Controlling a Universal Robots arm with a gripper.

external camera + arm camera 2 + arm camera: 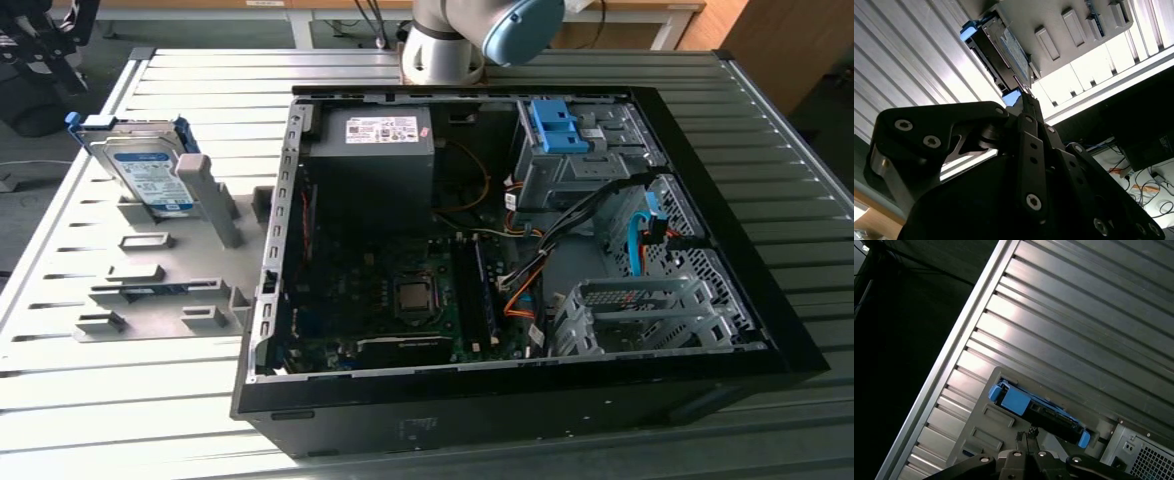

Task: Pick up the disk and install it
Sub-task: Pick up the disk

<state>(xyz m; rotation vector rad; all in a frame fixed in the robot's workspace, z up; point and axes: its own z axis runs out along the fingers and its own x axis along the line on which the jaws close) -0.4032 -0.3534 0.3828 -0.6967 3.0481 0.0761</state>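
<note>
The disk [143, 165] stands on edge in a slot of the grey holder [160, 300], at the exterior view's left, outside the open computer case [747, 300]. It is silver-grey with a white-and-blue label and a blue bracket around it. In both wrist views the disk [1004, 52] [1039, 412] lies beyond the fingertips, with a gap between it and them. My gripper [1024, 96] [1027, 434] is shut, fingers pressed together with nothing between them.
Inside the case are a grey power supply [387, 150], the motherboard [400, 290], a blue drive-bay latch [561, 125] and a metal drive cage [641, 310] among loose cables. The arm's base [461, 40] stands behind the case on the ribbed metal table [134, 400].
</note>
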